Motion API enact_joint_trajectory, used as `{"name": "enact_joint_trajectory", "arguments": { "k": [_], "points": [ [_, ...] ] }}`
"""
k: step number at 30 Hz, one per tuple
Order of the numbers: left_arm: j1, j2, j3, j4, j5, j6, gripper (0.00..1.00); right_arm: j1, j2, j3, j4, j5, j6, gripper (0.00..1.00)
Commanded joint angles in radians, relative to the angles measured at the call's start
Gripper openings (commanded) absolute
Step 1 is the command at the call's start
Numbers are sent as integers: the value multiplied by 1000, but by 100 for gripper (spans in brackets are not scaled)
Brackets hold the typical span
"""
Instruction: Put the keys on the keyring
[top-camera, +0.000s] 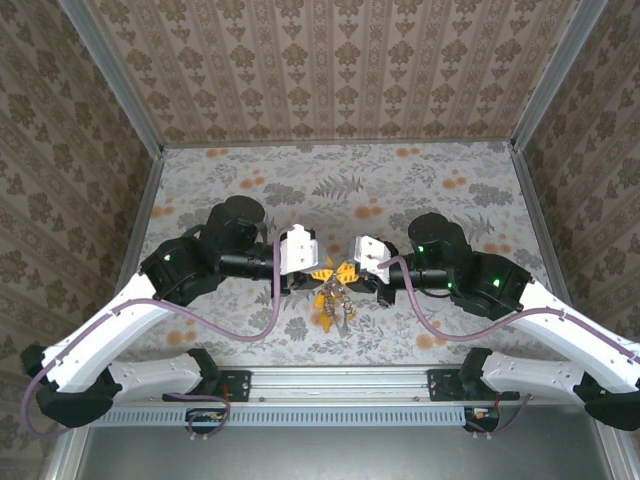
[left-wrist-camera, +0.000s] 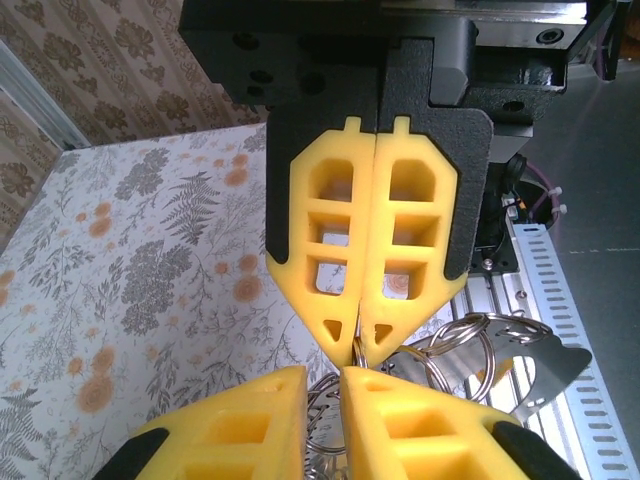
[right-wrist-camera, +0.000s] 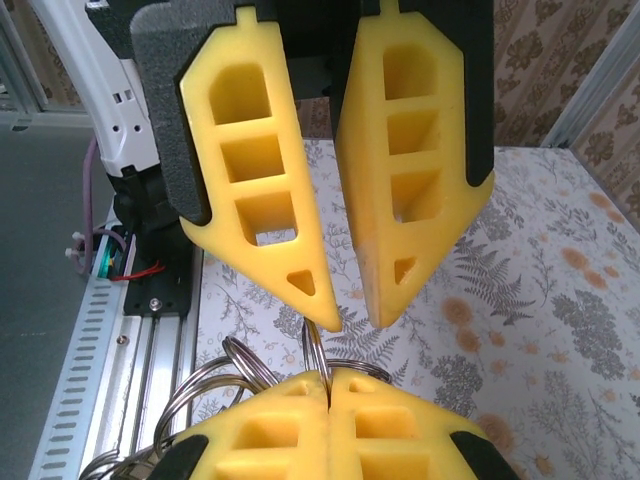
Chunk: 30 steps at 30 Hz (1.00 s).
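Observation:
My two grippers meet tip to tip above the middle of the table. The right gripper (top-camera: 350, 272) (right-wrist-camera: 328, 378) is shut on a thin metal loop of the keyring (right-wrist-camera: 317, 348), which sticks up between its pads. The left gripper (top-camera: 320, 272) (right-wrist-camera: 358, 322) faces it with its yellow fingers a little apart, and the loop touches one fingertip (right-wrist-camera: 325, 318). In the left wrist view the left gripper (left-wrist-camera: 323, 372) is open, with the right gripper (left-wrist-camera: 365, 345) pinching the loop just beyond it. More silver rings (left-wrist-camera: 470, 338) and a flat metal piece (left-wrist-camera: 548, 365) hang alongside. A bunch (top-camera: 335, 308) dangles under the grippers; I cannot tell single keys in it.
The floral tablecloth (top-camera: 450, 200) spreads behind and beside the arms. A metal rail (top-camera: 340, 382) with both arm bases runs along the near edge. Patterned walls (top-camera: 330, 70) close in the back and sides. Purple cables (top-camera: 250, 335) loop from each arm.

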<state>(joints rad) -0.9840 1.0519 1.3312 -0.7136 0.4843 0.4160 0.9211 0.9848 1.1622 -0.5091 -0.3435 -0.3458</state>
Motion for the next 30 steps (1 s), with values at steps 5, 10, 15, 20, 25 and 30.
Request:
{"name": "enact_joint_trajectory", "arguments": {
  "k": [5,10,15,20,25,30],
  "points": [
    [-16,-23,23,-44,-4,8,20,3,6,42,69,22,-15,0],
    [-17,-39,5,-33,-12,3,21,3,8,45,67,22,-16,0],
    [-17,-68,-10,-12,-24,-5,21,3,15,48,70,22,-12,0],
    [-18,-68,-14,-8,-14,-10,22,4,17,39,91,14,1,0],
    [-23,-45,-26,-9,-19,-8,22,4,21,48,92,2,-2,0],
    [-23,-28,-24,-2,-32,0,22,5,22,42,96,-8,0,0]
  ]
}}
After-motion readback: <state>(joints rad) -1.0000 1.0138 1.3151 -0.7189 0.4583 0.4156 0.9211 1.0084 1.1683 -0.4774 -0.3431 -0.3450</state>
